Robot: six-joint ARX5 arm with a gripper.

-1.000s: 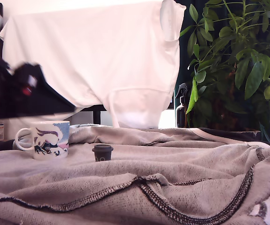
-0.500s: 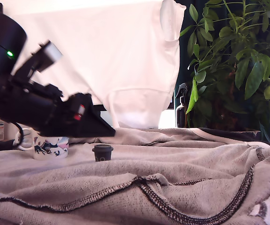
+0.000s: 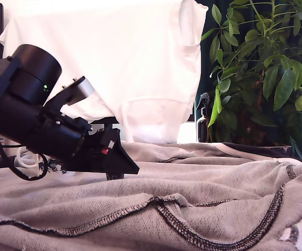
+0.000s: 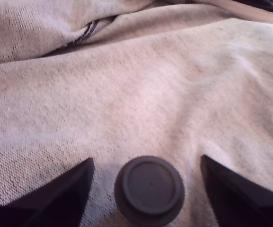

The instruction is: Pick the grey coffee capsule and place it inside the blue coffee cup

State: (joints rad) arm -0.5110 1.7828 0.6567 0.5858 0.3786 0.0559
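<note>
Gripper (image 4: 146, 160) spread wide, tilted nose-down, low over the grey knit cloth (image 4: 141, 94). Grey coffee capsule (image 4: 149, 189) sits upright on the cloth right between the two dark fingers (image 4: 56, 201), flat round top facing the wrist camera. Clear cloth shows on both sides of it, so neither finger touches it, and it's roughly centred in the gap. From the exterior view the gripper tip is right at cloth level and covers nearly all of the capsule; can't tell the height gap from there.

Blue coffee cup (image 3: 20, 156) is behind the gripper, back along the arm (image 3: 35, 120). The arm body blocks most of it and only the white handle loop shows, next to a black cable (image 3: 33, 175).

Well beyond the gripper tip: dark spray bottle (image 3: 203, 123) and leafy green plant (image 3: 266, 68). White sheet (image 3: 114, 57) hangs behind everything. Cloth is rumpled, with a dark stitched hem (image 3: 192, 230) running across the front.
</note>
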